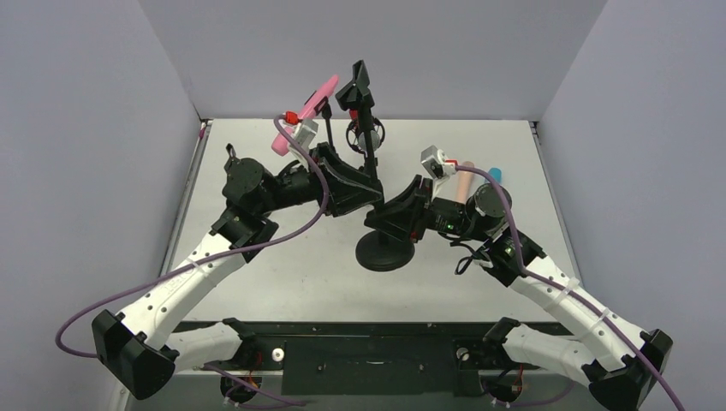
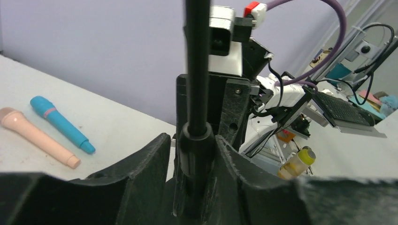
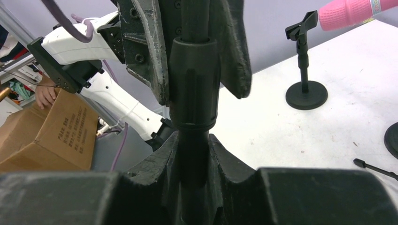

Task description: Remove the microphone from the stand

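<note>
Clamping the stand pole [image 2: 197, 70], left fingers [image 2: 141, 164] above, right fingers [image 3: 150, 173] below (top cropped in wrist views)

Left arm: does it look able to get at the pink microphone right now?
Probably not yet. The left gripper is still closing on the black stand pole, and the right gripper is shut on it. Even once the left lets go, the pink microphone sits off beside its wrist, behind the fingers.

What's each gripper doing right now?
Left gripper: still closing on the stand pole.
Right gripper: closed on the stand pole.
</note>
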